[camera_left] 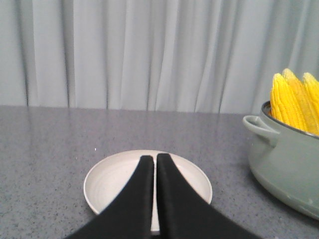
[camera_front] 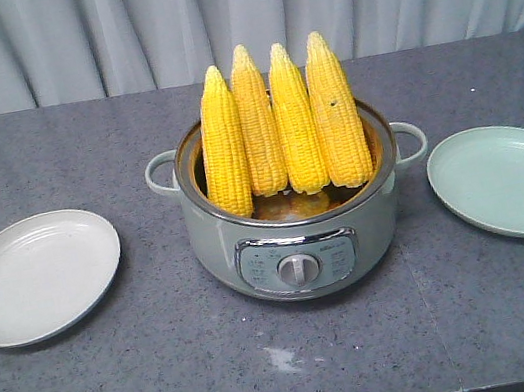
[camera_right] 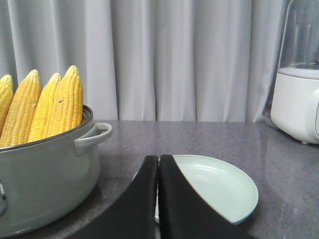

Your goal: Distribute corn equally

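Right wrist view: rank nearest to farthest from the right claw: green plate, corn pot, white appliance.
1. Pale green round plate, just beyond the right claw.
2. Grey-green metal pot, left.
3. White plastic appliance, far right.

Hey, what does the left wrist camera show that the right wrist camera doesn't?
Only the left wrist view shows the white plate, lying just beyond the shut left gripper. Only the right wrist view shows the pale green plate, the shut right gripper and a white appliance at the far right. Both show the pot with corn standing in it, the grey table and the curtain.
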You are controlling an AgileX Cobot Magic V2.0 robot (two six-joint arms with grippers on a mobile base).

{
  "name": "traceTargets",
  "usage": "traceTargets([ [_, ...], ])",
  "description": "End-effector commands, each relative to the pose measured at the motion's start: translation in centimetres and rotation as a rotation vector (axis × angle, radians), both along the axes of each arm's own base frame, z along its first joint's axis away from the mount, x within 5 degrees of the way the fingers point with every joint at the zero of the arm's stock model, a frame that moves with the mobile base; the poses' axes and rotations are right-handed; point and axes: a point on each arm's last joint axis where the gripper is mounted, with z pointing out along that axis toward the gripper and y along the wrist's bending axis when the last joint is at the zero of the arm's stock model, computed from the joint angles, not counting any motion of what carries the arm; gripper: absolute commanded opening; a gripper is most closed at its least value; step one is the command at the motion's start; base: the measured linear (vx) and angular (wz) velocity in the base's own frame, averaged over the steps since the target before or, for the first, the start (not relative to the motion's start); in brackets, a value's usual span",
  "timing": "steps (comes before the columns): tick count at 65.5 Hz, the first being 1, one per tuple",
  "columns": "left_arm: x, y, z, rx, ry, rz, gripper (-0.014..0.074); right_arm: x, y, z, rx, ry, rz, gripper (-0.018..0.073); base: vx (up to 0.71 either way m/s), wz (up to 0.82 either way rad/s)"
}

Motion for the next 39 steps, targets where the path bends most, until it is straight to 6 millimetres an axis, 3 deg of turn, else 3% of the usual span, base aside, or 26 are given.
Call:
traceTargets([
  [1,1.2,-0.1,3.1,-0.001,0.046,-0.004,-0.0006,0.2,0.0,2.9,-0.014,-0.01,-0.006,-0.0011,0.0,0.0],
  [21,5.8,-0.5,11.7,-0.007,0.185,-0.028,-0.0006,3.0,0.1,8.6,-0.02,0.255,0.001,-0.0011,0.0,0.0],
  [39,9.2,-0.9,14.9,-0.01,0.438,-0.053,-0.0006,6.7,0.4,12.8,-0.004,0.499,0.018,-0.0011,0.0,0.0],
])
